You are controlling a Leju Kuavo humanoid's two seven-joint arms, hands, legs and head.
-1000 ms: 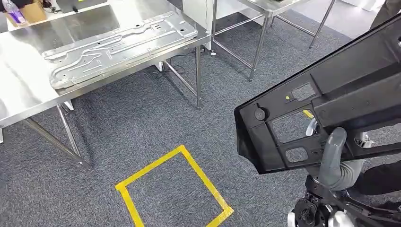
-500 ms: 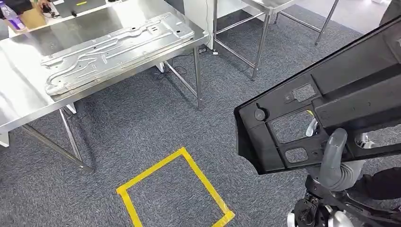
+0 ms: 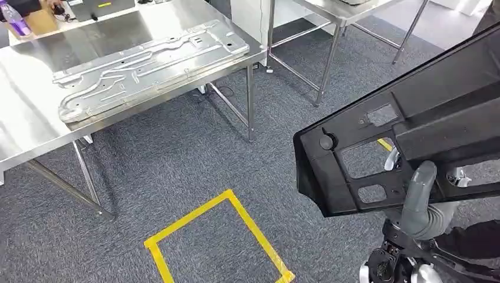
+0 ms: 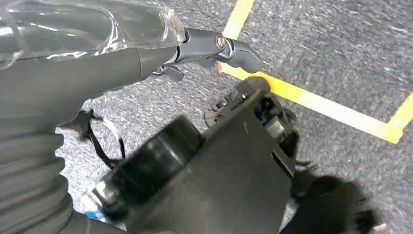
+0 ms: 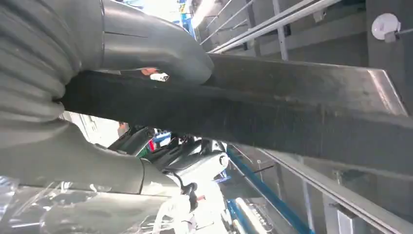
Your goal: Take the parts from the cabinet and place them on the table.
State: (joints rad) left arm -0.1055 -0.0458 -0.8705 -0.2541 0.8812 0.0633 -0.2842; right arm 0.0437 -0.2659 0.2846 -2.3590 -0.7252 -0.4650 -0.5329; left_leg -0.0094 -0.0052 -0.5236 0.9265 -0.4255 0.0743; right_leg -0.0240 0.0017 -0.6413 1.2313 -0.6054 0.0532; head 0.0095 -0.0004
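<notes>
Change since earlier frames: the whole head view has shifted slightly; the table and floor tape sit a little lower and further right in the picture, which is camera movement. The black part keeps its place against the right hand.
Task part: large black moulded plastic panel [image 3: 413,127], matt, flat-faced with raised ribs, several rectangular cut-outs and a round boss near its upper-left corner. It is held in the air at the right of the head view, tilted, above the carpet and well apart from the table.
Right hand: right hand [image 3: 420,197] grips the lower edge of the black panel; a thick grey thumb lies over the front face, and the grey ribbed cover sits below it. In the right wrist view the thumb [image 5: 160,51] presses on the panel's dark, finely scuffed edge [image 5: 272,105].
Left hand: left hand [image 4: 214,48] shows in the left wrist view with dark fingers extended over the carpet; whether they hold anything I cannot tell.
Table: stainless steel table [image 3: 23,124], brushed and reflective, on thin angled legs.
On the table: long pressed sheet-metal plate [image 3: 147,62], silver, with stamped channels and small holes, lying flat.
Floor: grey short-pile carpet [image 3: 177,153] with a yellow tape rectangle outline [image 3: 215,236].
</notes>
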